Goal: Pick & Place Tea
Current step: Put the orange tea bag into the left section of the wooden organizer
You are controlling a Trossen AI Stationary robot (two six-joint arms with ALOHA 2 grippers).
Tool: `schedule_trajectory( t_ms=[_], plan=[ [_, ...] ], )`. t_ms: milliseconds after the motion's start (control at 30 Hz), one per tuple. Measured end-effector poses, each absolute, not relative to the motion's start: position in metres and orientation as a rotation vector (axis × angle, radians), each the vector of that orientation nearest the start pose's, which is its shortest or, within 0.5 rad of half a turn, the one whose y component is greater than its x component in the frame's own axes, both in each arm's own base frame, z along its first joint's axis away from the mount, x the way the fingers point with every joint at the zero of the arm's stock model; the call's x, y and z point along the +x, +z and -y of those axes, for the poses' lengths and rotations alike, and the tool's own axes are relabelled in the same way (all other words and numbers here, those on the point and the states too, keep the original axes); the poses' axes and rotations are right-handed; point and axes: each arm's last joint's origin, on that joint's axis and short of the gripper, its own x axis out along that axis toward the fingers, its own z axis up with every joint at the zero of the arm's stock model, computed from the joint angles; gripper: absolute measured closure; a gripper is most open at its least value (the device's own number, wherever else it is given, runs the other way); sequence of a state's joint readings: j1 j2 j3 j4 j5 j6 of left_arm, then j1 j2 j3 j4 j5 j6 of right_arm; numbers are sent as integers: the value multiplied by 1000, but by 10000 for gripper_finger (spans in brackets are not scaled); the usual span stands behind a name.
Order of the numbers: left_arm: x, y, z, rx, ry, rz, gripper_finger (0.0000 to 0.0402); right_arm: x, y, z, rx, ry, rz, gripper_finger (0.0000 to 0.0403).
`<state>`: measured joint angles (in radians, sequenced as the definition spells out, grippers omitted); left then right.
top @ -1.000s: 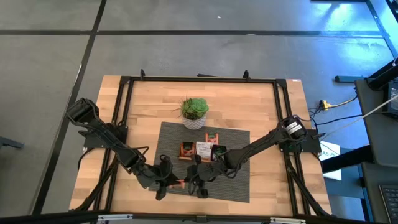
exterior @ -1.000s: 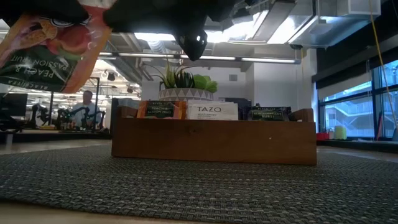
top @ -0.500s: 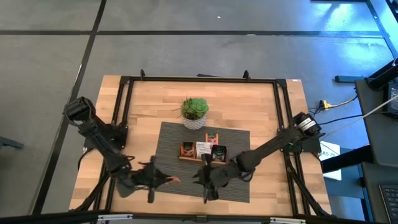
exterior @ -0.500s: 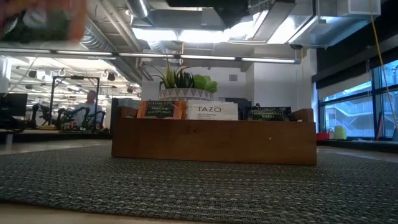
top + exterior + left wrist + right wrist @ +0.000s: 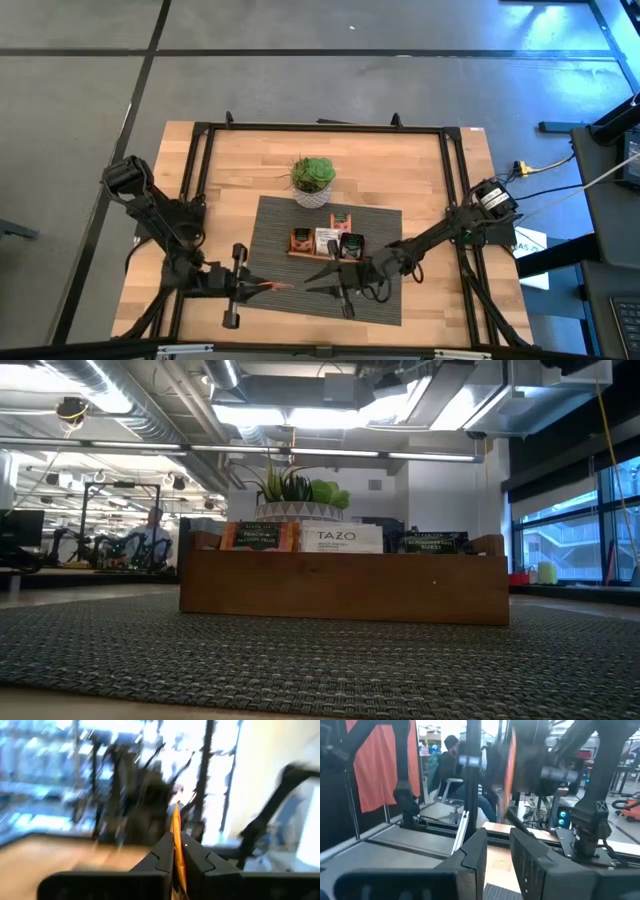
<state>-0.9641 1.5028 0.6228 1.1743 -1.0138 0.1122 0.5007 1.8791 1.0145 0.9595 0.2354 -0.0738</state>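
Note:
An orange-red tea sachet point(image 5: 274, 287) sits in my left gripper point(image 5: 260, 287), above the mat's near left part. In the left wrist view the sachet point(image 5: 176, 832) shows edge-on between the shut fingers. My right gripper point(image 5: 312, 282) is open and faces it from the table's right, a short gap away, touching nothing. In the right wrist view the gap point(image 5: 498, 851) between its fingers holds nothing. The wooden tray point(image 5: 340, 588) stands on the mat with orange, white and dark sachets point(image 5: 342, 539) upright in its compartments. My left gripper pinches the orange-red sachet between its two fingers point(image 5: 164, 854), which lie on the flat faces. The sachet's far edge point(image 5: 175, 817) sticks out past the fingertips. The fingers come level from the table's left. The sachet is lifted clear of the mat and stands on edge.
A potted green plant point(image 5: 313, 180) stands at the mat's far edge, behind the tray point(image 5: 327, 243). The dark woven mat point(image 5: 380, 300) covers the table's middle. A black frame point(image 5: 200, 140) runs round the tabletop. A person point(image 5: 451, 755) sits in the room beyond.
The two grippers were close together over the mat's near edge and have drawn apart. My left gripper has moved toward the table's left with the sachet, which has left the low view. My right gripper has backed toward the right.

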Motion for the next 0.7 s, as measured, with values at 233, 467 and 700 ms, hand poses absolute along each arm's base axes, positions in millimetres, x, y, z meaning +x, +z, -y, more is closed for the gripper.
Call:
schedule_trajectory(
  t_ms=[233, 467, 700],
  plan=[
    [190, 265, 208, 62, -137, 446, 392, 361, 233, -187, -84, 247, 171, 314],
    [199, 269, 201, 214, -212, 566, 391, 372, 256, -188, -115, 232, 213, 313],
    [207, 269, 193, 236, -202, 569, 391, 386, 269, -179, -120, 248, 196, 281]
  ],
)
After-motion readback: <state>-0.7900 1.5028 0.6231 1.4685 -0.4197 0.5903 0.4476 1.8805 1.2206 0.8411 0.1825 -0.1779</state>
